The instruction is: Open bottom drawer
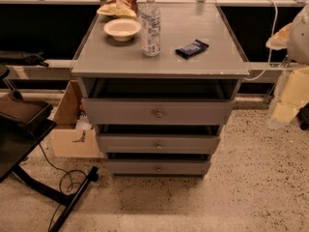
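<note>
We saw the grey wooden desk (120, 57) with three grey drawers under its flat top. The top edge stuck out past all the drawer fronts. The bottom drawer (140, 167) sat lowest, just above the floor, with a small round metal knob (158, 168) in the middle of its front. A thin dark gap showed above it, and its front sat further back than the two drawers above.

The speckled floor (241, 197) in front of the drawers was open. On the left, a brown cardboard box (72, 129) stood just beside the drawers, and a black stand leg (72, 197) and a black cable (65, 178) lay on the floor near the front. On the right there was open floor beside the drawers.

The tool (288, 98) was a pale shape at the right edge of the view, well apart from the bottom drawer. It was spread fully open.

On the desk stood a clear plastic bottle (150, 25), a round white bowl (122, 29) and a flat dark blue packet (191, 48). The bottle label and the packet had marks, but we could not read them.
</note>
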`<state>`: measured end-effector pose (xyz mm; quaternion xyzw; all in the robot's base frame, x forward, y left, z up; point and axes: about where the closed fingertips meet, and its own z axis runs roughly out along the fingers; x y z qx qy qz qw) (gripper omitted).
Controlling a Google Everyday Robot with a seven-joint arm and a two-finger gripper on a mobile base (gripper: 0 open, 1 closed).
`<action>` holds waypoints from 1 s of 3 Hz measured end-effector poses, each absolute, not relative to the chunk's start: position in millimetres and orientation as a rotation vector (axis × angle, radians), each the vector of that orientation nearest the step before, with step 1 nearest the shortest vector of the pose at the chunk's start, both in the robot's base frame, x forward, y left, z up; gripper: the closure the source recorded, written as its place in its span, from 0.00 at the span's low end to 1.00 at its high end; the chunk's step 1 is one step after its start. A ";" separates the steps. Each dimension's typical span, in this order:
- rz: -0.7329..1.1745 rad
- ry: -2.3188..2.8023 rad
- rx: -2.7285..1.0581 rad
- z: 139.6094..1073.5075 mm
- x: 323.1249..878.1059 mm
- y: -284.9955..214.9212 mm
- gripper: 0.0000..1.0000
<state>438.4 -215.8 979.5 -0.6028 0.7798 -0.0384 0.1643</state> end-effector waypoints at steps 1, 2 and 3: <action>-0.110 2.223 -1.718 979.5 438.4 -215.8 0.00; -0.094 2.213 -1.726 957.7 432.5 -211.1 0.00; -0.130 2.174 -1.748 924.6 416.5 -206.6 0.00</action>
